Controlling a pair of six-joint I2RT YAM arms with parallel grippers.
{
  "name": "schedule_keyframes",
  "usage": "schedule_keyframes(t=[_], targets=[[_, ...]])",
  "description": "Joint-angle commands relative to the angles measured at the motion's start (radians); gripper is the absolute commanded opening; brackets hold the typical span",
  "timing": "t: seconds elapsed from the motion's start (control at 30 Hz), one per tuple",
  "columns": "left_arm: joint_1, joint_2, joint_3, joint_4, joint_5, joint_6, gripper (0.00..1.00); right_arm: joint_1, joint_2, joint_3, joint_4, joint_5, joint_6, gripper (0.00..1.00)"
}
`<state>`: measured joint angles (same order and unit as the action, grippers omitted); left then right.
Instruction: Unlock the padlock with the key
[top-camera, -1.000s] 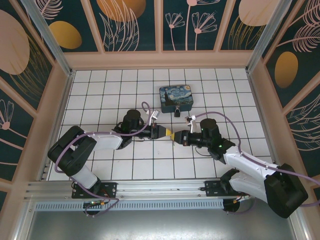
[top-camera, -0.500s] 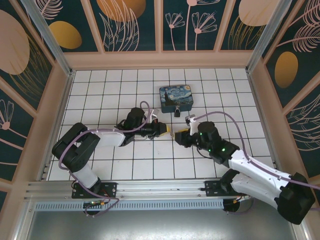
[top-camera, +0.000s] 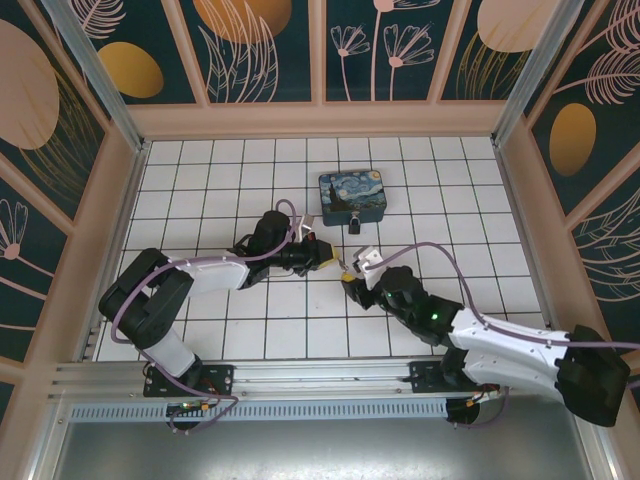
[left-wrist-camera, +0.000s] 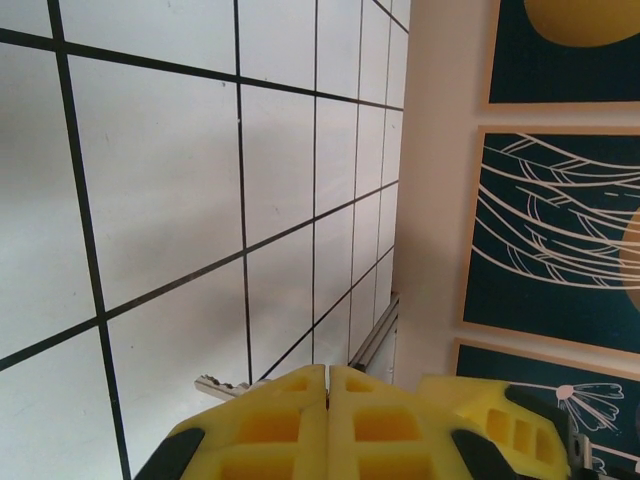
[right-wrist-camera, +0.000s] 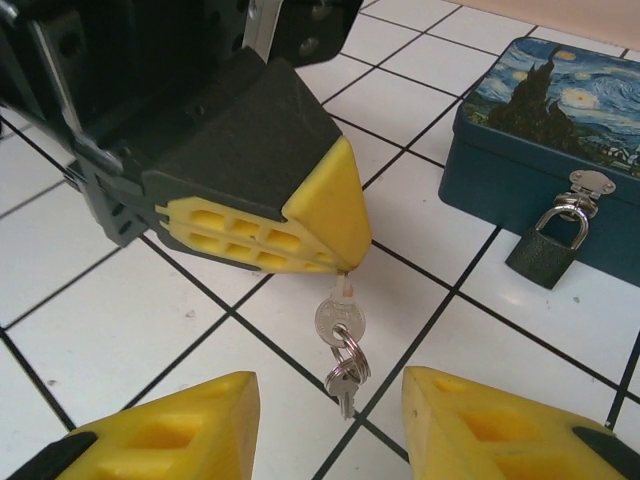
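Note:
My left gripper (right-wrist-camera: 345, 265) is shut on the blade of the silvery key (right-wrist-camera: 340, 325). The key's head and ring hang below the yellow fingertips, well above the tiles. In the left wrist view the blade's tip (left-wrist-camera: 215, 385) pokes out beside the closed left gripper (left-wrist-camera: 328, 372). My right gripper (right-wrist-camera: 330, 400) stands open just in front of the hanging key, one finger on each side and touching nothing. The small dark padlock (right-wrist-camera: 545, 250) hangs shut on the hasp of the painted box (right-wrist-camera: 560, 110). From above, the two grippers (top-camera: 335, 262) (top-camera: 352, 285) sit close together, a little nearer than the padlock (top-camera: 355, 227).
The blue-and-yellow painted box (top-camera: 352, 197) sits on the white tiled floor (top-camera: 200, 180) behind the grippers. Patterned walls (top-camera: 320, 50) ring the floor on three sides, with a metal rail (top-camera: 300, 375) at the near edge. Open tiles lie to the left and right.
The right gripper has opened and turned, still close to the left gripper's tips. The left gripper stays shut, with the key now hanging from it.

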<state>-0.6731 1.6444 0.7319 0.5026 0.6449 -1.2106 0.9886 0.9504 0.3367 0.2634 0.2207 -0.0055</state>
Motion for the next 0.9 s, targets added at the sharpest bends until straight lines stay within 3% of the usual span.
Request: schedule_keyframes(t=[0.0, 0.3, 0.5, 0.73, 0.87], targets=[[0.007, -0.001, 0.014, 0.04, 0.013, -0.037, 0.0, 0.008, 0.056, 0.039, 0.083, 0.037, -0.065, 0.43], [0.006, -0.002, 0.013, 0.052, 0.025, -0.049, 0.0, 0.005, 0.151, 0.067, 0.161, 0.071, -0.101, 0.46], [0.007, -0.007, -0.015, 0.126, 0.04, -0.1, 0.0, -0.001, 0.2, 0.083, 0.152, 0.075, -0.106, 0.41], [0.006, -0.014, -0.02, 0.129, 0.048, -0.103, 0.0, -0.014, 0.201, 0.085, 0.148, 0.111, -0.111, 0.31], [0.005, -0.018, -0.016, 0.114, 0.048, -0.098, 0.0, -0.019, 0.208, 0.093, 0.158, 0.109, -0.116, 0.17]])
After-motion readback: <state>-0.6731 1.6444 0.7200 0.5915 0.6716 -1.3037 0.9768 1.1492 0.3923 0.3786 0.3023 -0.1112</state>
